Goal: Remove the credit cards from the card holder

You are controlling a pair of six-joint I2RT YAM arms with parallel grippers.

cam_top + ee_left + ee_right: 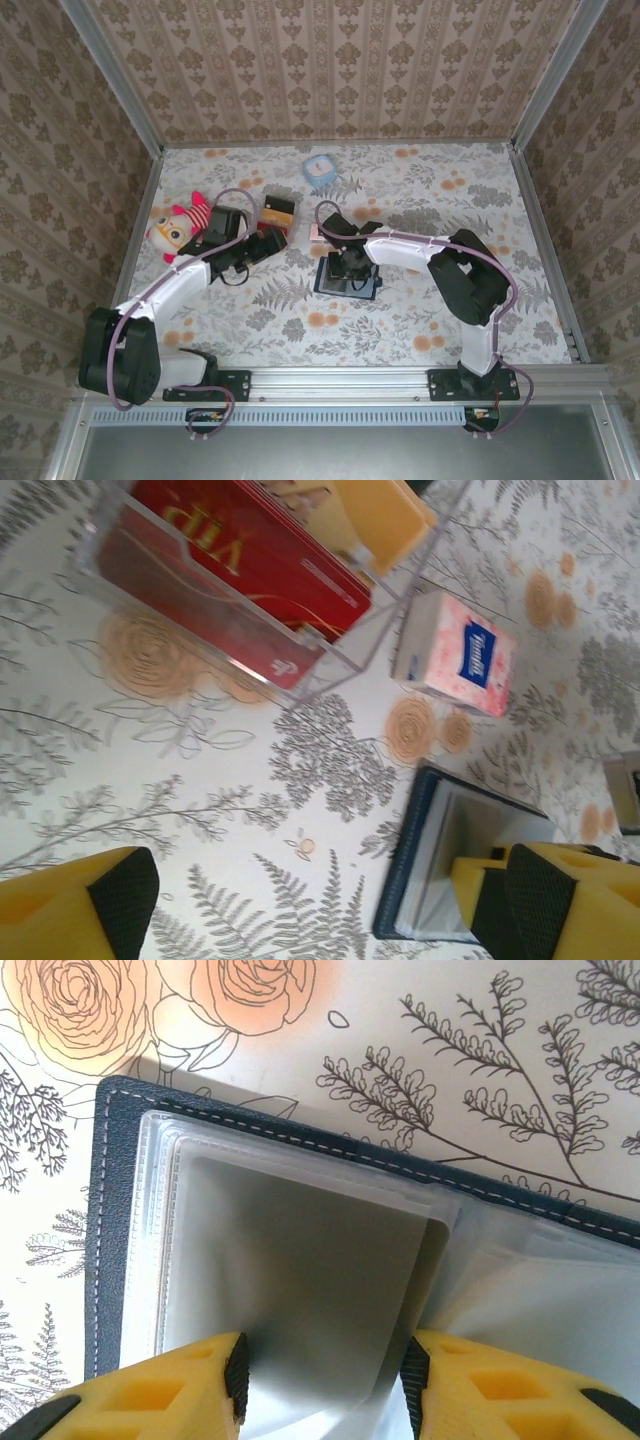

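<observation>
Surface: pale cloth printed with grey ferns and orange roses, with patterned wallpaper on the walls around it.
Card holder: lies open and flat near the middle of the surface. Its navy stitched cover faces down and its clear sleeves face up. I cannot tell whether the sleeves hold any cards.
Right tool: directly over the open holder with its yellow fingers partly apart. One clear sleeve lies in the gap between the black pads. The pads are at the sleeve's edges, but I cannot tell whether they press on it.
Left tool: fingers wide apart and holding nothing, high over bare cloth. Both fingers are to the left of the holder; they do not touch.
Clear box: beyond the left tool, holding red cards and a tan piece.
Tissue packet: pink and white, between the clear box and the holder.
Plush toy: at the left edge of the surface, well apart from the holder.
Blue square item: near the far wall.
</observation>
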